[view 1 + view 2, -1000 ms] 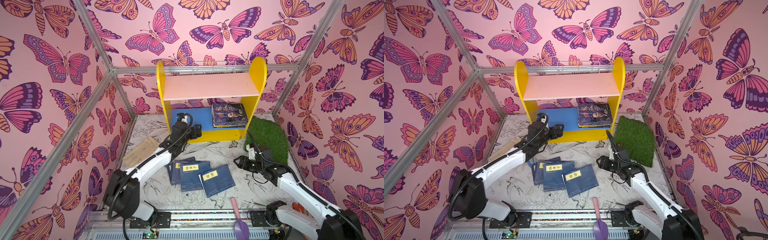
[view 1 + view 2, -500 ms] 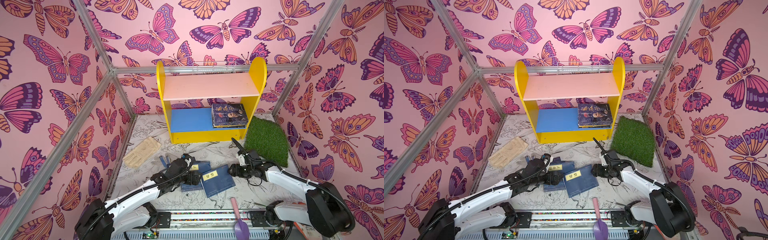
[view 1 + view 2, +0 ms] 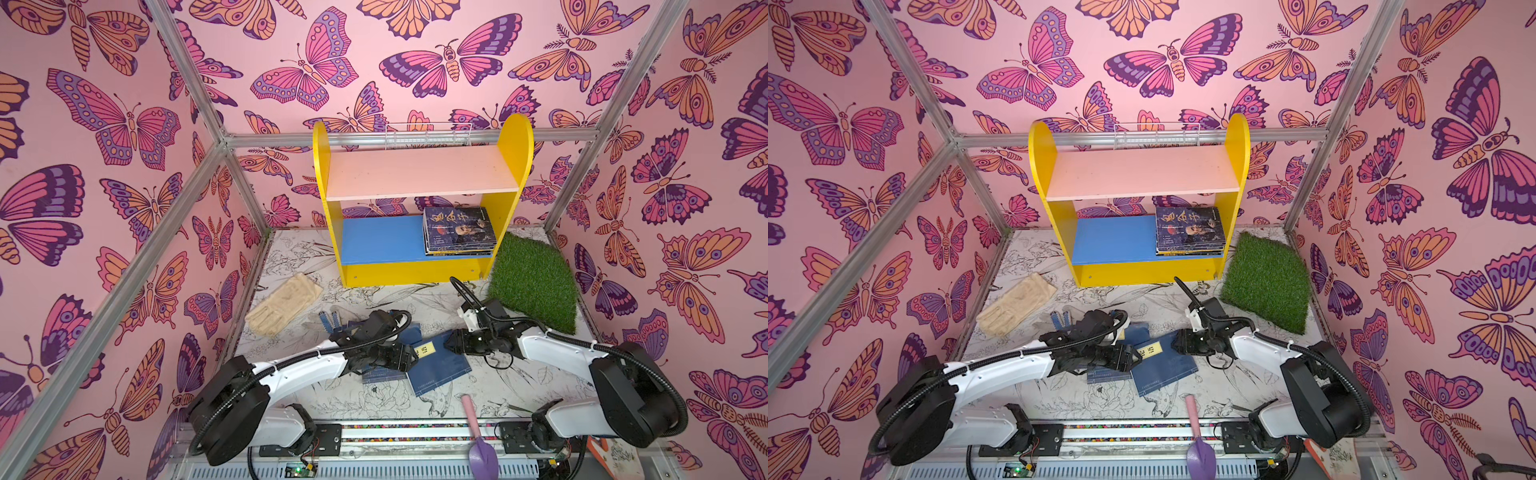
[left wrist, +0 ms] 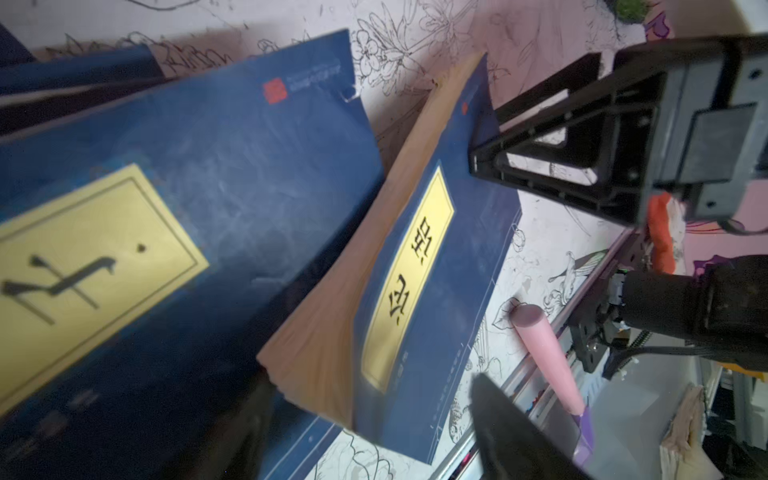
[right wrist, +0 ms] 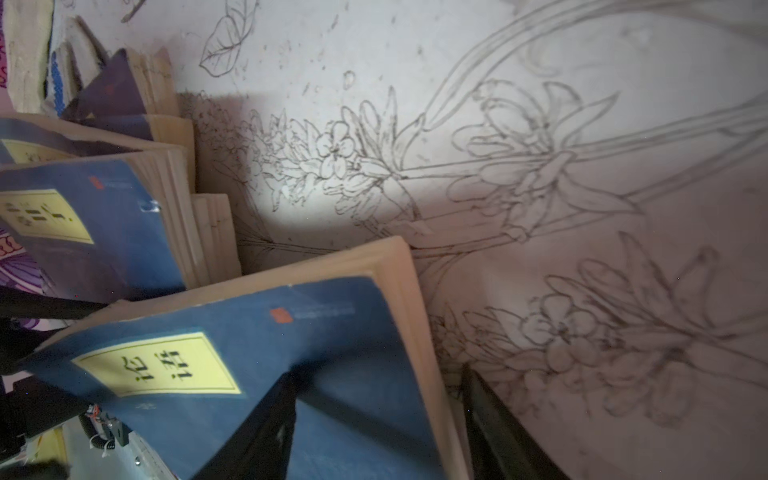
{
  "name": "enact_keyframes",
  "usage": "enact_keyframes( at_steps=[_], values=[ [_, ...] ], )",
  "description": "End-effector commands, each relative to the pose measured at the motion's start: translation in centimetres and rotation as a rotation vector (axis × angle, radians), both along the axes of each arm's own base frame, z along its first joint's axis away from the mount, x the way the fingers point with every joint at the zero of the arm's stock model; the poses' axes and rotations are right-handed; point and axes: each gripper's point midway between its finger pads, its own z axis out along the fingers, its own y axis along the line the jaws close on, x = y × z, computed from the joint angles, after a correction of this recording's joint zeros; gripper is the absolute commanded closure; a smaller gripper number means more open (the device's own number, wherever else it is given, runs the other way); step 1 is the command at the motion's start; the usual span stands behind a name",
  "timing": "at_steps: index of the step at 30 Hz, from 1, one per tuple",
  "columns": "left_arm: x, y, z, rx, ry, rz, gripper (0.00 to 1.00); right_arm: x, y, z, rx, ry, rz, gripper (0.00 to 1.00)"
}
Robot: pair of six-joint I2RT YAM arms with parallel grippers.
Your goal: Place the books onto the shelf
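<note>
Near the front edge of the flower-printed mat (image 3: 374, 407), a pink-handled trowel (image 3: 473, 419) lies clear of the work.

Just beyond it is the top navy book (image 3: 442, 368), askew, its left end raised. Its long axis runs mostly across the mat, with the right end a little farther back. Both arms meet on this book from opposite ends.

- **Left gripper (image 3: 412, 360):** it sits at the labelled end. In its wrist view the jaws stand apart, and the book's near corner (image 4: 386, 415) lies in the gap between them, not yet pinched.
- **Right gripper (image 3: 451, 344):** it sits at the far right corner. In its wrist view one finger (image 5: 270, 415) lies over the cover and the other finger (image 5: 494, 428) lies off the page edge on the mat. The jaws are partly spread and straddle that edge. The left wrist view shows mat through the gap.

Neither arm is clearly nearer, since the book lies lengthwise between the two sets of jaws. A lift therefore looks to depend on both ends closing together.

Other navy books (image 3: 380, 376) are fanned out under the left arm, overlapping each other.

Farther back, across bare mat, the shelf (image 3: 415, 272) stands against the rear edge. Its blue lower board (image 3: 380, 241) carries a flat stack of portrait-cover books (image 3: 459, 228) at the right end. The left half of that board is free, and so is the pink upper board (image 3: 419, 174). The free space lies straight behind the left arm's side, so a carry from that end would probably be the shorter one.
</note>
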Motion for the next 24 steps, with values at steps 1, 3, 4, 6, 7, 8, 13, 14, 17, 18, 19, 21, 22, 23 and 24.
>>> enact_keyframes(
  at_steps=[1,3,4,6,7,8,13,14,17,18,19,21,22,23,24],
  values=[
    [-1.1,2.7,-3.9,0.165,0.08,0.023,0.48,0.8,2.2,1.9,0.068,-0.049,0.072,0.4],
    [-0.8,2.6,-4.1,0.175,0.084,0.025,0.66,1.2,2.7,2.5,0.091,-0.05,0.067,0.42],
    [-0.7,2.6,-4.3,0.181,0.087,0.029,0.77,1.4,3.0,2.8,0.107,-0.053,0.062,0.42],
    [-0.3,2.7,-4.5,0.196,0.079,0.042,0.92,1.9,3.6,3.5,0.141,-0.055,0.048,0.43],
    [0.1,2.9,-4.4,0.206,0.068,0.058,0.98,2.3,3.9,3.9,0.162,-0.059,0.037,0.43],
    [0.5,3.1,-4.4,0.212,0.056,0.076,1.0,2.6,4.1,4.1,0.178,-0.062,0.027,0.43],
    [3.5,5.3,-2.4,0.172,0.02,0.248,1.0,3.9,4.5,5.0,0.208,-0.08,-0.025,0.41],
    [3.8,5.7,-1.9,0.142,0.022,0.274,1.0,4.0,4.4,5.1,0.205,-0.09,-0.031,0.4],
    [4.7,6.4,0.7,0.02,-0.01,0.329,1.0,4.2,4.2,5.7,0.2,-0.121,-0.034,0.37],
    [4.7,6.6,1.5,-0.011,-0.024,0.335,1.0,4.3,4.2,5.9,0.2,-0.128,-0.033,0.37],
    [4.6,6.7,2.0,-0.027,-0.034,0.329,1.0,4.3,4.2,6.0,0.201,-0.133,-0.032,0.36],
    [4.2,6.9,2.4,-0.033,-0.039,0.313,1.0,4.4,4.3,6.0,0.206,-0.134,-0.031,0.36],
    [4.0,7.0,2.4,-0.028,-0.038,0.306,1.0,4.5,4.4,5.9,0.213,-0.132,-0.033,0.36],
    [3.8,7.2,2.4,-0.017,-0.034,0.299,1.0,4.6,4.6,6.0,0.224,-0.132,-0.031,0.36],
    [3.6,7.5,2.1,0.003,-0.028,0.301,1.0,4.8,4.8,5.9,0.232,-0.128,-0.035,0.36]
  ],
)
